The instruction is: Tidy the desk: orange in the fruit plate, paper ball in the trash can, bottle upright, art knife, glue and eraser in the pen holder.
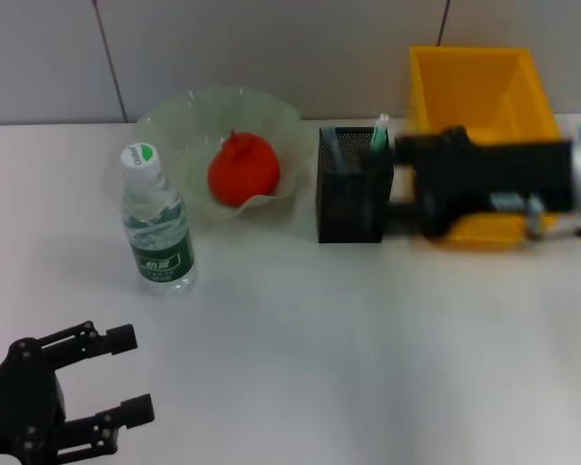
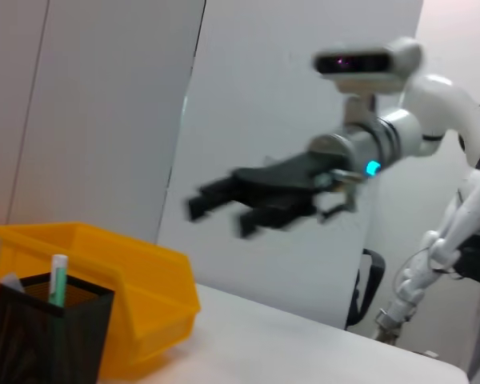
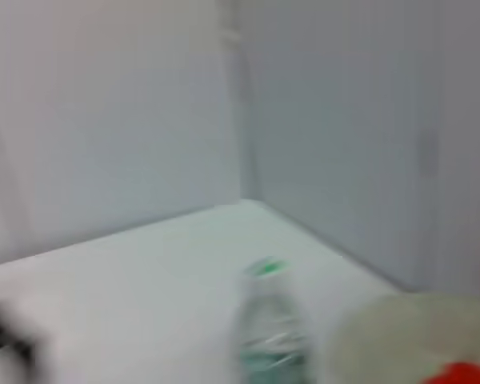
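The orange [image 1: 242, 170] lies in the pale green fruit plate [image 1: 174, 121]; both also show in the right wrist view, the orange [image 3: 464, 374] on the plate [image 3: 400, 328]. The bottle [image 1: 157, 228] stands upright in front of the plate's left side, and shows again as bottle [image 3: 268, 328]. A white-capped glue stick [image 1: 380, 134] pokes out of the black mesh pen holder [image 1: 353, 184]. My right gripper [image 1: 399, 179] hovers open beside the holder's right wall, holding nothing; the left wrist view shows this gripper [image 2: 220, 218] in the air above the table. My left gripper [image 1: 136, 373] hovers open at the near left. Paper ball, art knife and eraser are out of view.
The yellow trash can [image 1: 474, 97] stands behind the right arm, right of the pen holder; it appears again as the bin [image 2: 96, 264] behind the holder [image 2: 48, 336]. A grey wall runs along the table's far edge.
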### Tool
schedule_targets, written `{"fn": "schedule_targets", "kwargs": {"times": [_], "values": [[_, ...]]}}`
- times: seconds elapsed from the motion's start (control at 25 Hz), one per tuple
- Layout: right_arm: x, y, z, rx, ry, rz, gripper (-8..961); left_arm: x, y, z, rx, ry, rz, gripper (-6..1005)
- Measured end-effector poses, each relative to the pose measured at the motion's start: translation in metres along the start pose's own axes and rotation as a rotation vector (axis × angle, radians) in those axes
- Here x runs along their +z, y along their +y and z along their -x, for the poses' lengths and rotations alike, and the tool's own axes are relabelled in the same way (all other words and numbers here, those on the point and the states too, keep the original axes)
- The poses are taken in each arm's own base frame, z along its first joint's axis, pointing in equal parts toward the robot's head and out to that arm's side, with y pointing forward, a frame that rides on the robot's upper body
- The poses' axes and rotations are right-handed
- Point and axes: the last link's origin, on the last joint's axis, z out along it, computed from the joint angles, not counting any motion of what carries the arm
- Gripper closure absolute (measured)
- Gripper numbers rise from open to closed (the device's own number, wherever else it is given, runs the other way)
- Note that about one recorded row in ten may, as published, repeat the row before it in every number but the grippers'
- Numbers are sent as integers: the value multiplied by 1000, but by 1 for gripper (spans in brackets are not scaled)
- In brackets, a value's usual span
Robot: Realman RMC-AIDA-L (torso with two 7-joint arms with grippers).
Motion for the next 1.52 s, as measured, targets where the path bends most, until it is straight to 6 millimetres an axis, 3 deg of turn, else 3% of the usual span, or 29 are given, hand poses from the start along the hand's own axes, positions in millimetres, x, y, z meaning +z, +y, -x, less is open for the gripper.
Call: {"fn": "schedule_targets", "kwargs": {"times": [0.12,0.28,0.44,0.6,1.0,1.04,1.12,1.52], "values": [[-26,12,-27,-18,-22,78,283,-1,0,-2,2,-2,16,223],[-44,20,-66,33,-64,150,279,-5,-1,-5,-4,-19,29,223],[-56,30,-94,24,-146,202,275,-3,-7,-8,-19,-71,58,223],[-56,35,-109,28,-169,219,272,3,-13,-9,-26,-131,95,222],[-57,35,-122,32,-137,202,220,13,-25,-17,-22,-203,127,222],[-57,35,-122,34,-136,199,209,19,-37,-26,-9,-268,143,222],[-57,34,-123,38,-134,193,197,21,-41,-28,-7,-287,145,222],[-55,32,-126,52,-131,179,197,22,-44,-32,-10,-311,151,220]]}}
